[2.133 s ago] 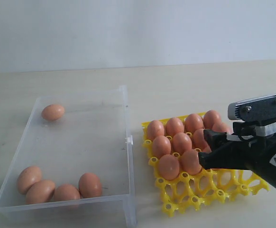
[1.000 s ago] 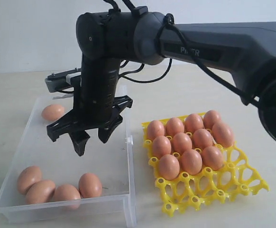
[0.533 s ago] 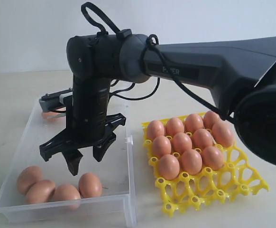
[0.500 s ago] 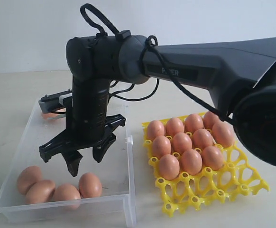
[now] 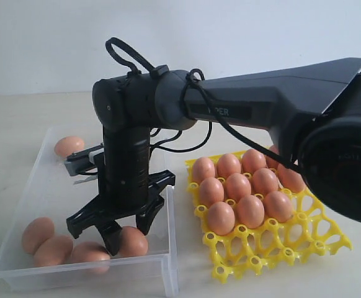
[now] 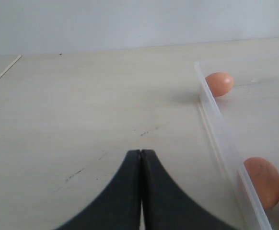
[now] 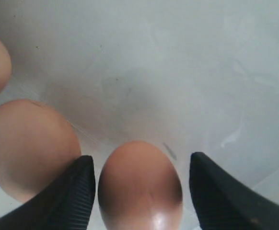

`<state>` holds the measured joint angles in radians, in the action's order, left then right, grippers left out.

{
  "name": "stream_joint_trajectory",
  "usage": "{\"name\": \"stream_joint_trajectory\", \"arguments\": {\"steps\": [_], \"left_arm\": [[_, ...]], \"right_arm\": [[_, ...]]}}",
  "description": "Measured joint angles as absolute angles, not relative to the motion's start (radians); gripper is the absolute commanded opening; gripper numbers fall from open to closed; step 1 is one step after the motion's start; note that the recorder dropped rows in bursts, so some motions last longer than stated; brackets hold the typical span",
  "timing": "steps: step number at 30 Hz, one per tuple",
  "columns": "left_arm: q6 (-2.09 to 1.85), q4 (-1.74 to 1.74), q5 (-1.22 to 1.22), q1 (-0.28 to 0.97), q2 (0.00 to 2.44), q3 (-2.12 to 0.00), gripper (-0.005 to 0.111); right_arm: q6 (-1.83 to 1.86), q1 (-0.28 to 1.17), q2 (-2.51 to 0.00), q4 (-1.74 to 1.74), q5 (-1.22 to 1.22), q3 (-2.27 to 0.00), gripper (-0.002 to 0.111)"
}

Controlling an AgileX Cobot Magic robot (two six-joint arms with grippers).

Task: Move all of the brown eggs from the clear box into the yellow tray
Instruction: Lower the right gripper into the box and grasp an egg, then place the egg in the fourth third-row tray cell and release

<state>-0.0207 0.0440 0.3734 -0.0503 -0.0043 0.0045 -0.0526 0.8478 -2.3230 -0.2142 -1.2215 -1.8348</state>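
The clear box (image 5: 25, 186) lies on the left with several brown eggs: one at its far corner (image 5: 69, 146) and a cluster along the near wall (image 5: 50, 248). My right gripper (image 5: 129, 239) reaches across into the box and stands open, its fingers on either side of the rightmost egg (image 5: 134, 243). In the right wrist view that egg (image 7: 139, 184) sits between the ribbed fingers (image 7: 75, 196), with a narrow gap on each side. The yellow tray (image 5: 280, 248) holds several eggs (image 5: 237, 186). My left gripper (image 6: 141, 152) is shut and empty over bare table.
The right arm's dark body (image 5: 261, 105) spans above the tray. The tray's front row of cups (image 5: 255, 254) holds no eggs. In the left wrist view the box wall (image 6: 221, 139) runs beside the left gripper, with eggs (image 6: 219, 83) behind it.
The right gripper has come down and toward the box's near wall, from hovering above the eggs to straddling the rightmost egg of the cluster. That egg has shifted a little to the right.
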Motion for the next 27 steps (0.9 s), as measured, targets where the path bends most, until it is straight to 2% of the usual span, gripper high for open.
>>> {"name": "stream_joint_trajectory", "arguments": {"steps": [3, 5, 11, 18, 22, 27], "left_arm": [[-0.021, 0.044, 0.373, -0.050, -0.004, 0.005, 0.000], [-0.021, 0.044, 0.373, -0.050, -0.004, 0.005, 0.000], [-0.021, 0.044, 0.373, -0.050, -0.004, 0.005, 0.000], [-0.021, 0.044, 0.373, -0.050, -0.004, 0.005, 0.000], [-0.021, 0.044, 0.373, -0.050, -0.004, 0.005, 0.000], [-0.021, 0.044, 0.373, -0.050, -0.004, 0.005, 0.000]], "right_arm": [[-0.053, 0.848, -2.323, -0.214, -1.222, -1.835, 0.054], [-0.053, 0.848, -2.323, -0.214, -1.222, -1.835, 0.048], [-0.026, 0.848, -2.323, -0.214, -1.222, -1.835, 0.000], [0.058, 0.848, -2.294, -0.209, -1.116, -1.831, 0.000], [0.065, 0.845, -2.209, -0.208, -0.838, -1.772, 0.000], [0.068, 0.813, -2.033, -0.168, -0.414, -1.468, 0.000]]}}
